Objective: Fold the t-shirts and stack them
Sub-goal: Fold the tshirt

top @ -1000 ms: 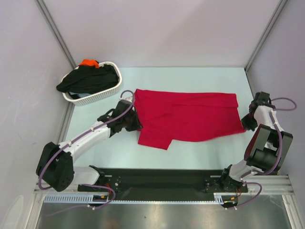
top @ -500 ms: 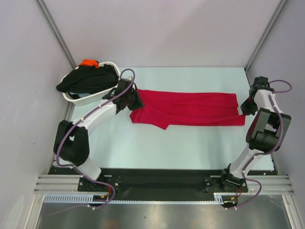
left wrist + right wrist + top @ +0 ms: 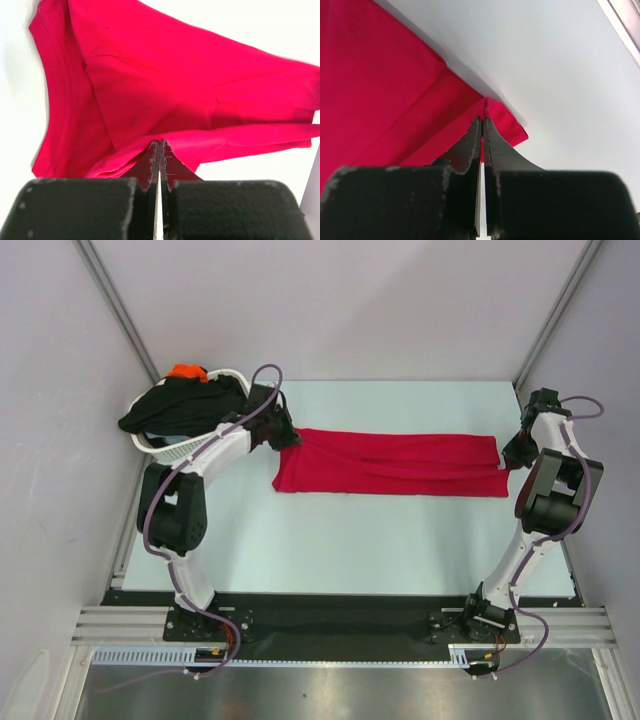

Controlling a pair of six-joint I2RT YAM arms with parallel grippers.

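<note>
The crimson red t-shirt lies folded into a long narrow band across the far half of the table. My left gripper is shut on the shirt's upper left corner; the left wrist view shows the pinched red cloth edge at its fingertips. My right gripper is shut on the shirt's right end; the right wrist view shows the pinched red corner at its tips. A black t-shirt and an orange one lie heaped in the basket.
The white woven basket stands at the far left, just behind my left arm. Grey walls close in the table on the left, back and right. The black base rail runs along the near edge.
Both grippers have carried the near edge of the red shirt away from the bases, folding it over onto the far part. The shirt went from a wide spread to a narrow band.
</note>
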